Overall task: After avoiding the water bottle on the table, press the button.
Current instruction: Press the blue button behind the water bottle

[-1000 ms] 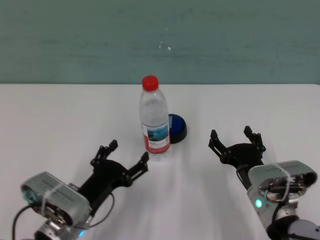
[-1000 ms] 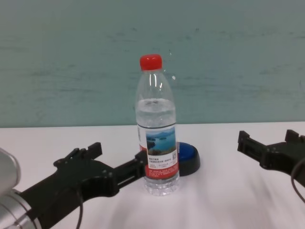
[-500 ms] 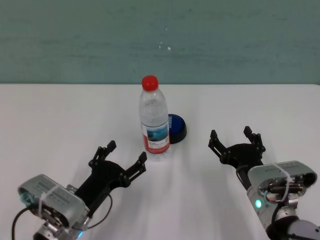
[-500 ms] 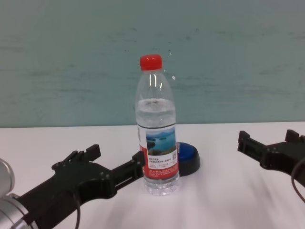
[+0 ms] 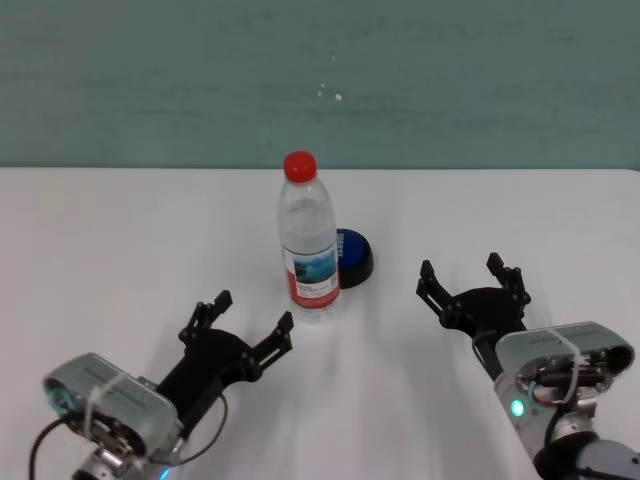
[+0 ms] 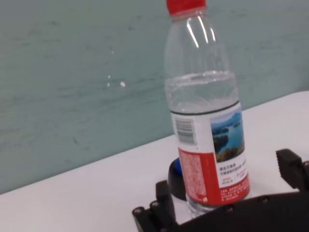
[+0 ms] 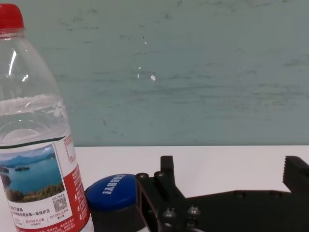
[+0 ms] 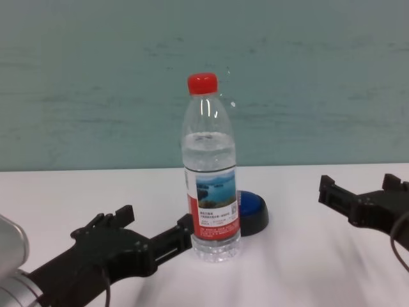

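Observation:
The water bottle (image 5: 310, 250), clear with a red cap and a lake label, stands upright mid-table. Right behind it, partly hidden, sits the blue-topped button (image 5: 355, 256) on its black base. My left gripper (image 5: 252, 312) is open, low over the table (image 5: 120, 230), just in front and to the left of the bottle, its nearer fingertip close to the bottle's base but apart from it. My right gripper (image 5: 462, 270) is open and empty, to the right of the button. The right wrist view shows the button (image 7: 113, 191) beside the bottle (image 7: 38, 145).
A teal wall (image 5: 320, 80) runs along the table's far edge. Bare white tabletop lies on both sides of the bottle and between the right gripper (image 8: 358, 184) and the button (image 8: 253, 210).
My left gripper has moved down a little, staying near the bottle's base. The bottle, the button and the right gripper have not moved.

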`<move>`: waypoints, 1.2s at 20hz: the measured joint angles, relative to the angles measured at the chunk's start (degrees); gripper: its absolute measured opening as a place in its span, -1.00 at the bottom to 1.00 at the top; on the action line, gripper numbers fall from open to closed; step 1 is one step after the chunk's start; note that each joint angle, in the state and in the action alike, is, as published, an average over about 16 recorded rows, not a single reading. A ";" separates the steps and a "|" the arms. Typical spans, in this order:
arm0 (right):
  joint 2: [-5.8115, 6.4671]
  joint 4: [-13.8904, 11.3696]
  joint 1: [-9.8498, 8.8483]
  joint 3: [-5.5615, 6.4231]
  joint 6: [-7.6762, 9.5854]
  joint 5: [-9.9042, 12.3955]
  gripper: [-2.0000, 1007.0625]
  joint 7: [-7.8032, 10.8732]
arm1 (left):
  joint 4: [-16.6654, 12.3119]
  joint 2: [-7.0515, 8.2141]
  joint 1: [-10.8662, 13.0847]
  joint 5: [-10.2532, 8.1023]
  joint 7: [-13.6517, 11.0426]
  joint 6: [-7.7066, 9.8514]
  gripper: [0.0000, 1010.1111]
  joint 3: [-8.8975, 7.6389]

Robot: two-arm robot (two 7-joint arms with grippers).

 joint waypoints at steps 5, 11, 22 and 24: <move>0.00 0.00 0.00 0.00 0.00 0.00 0.99 0.00 | 0.07 0.05 -0.03 0.71 0.28 0.58 0.98 0.15; 0.00 0.00 0.00 0.00 0.00 0.00 0.99 0.00 | 0.05 0.18 -0.08 1.34 0.46 0.87 0.98 0.28; 0.00 0.00 0.00 0.00 0.00 0.00 0.99 0.00 | -0.01 0.21 -0.10 1.35 0.43 0.89 0.98 0.30; 0.00 0.00 0.00 0.00 0.00 0.00 0.99 0.00 | -0.01 0.21 -0.10 1.33 0.42 0.89 0.98 0.30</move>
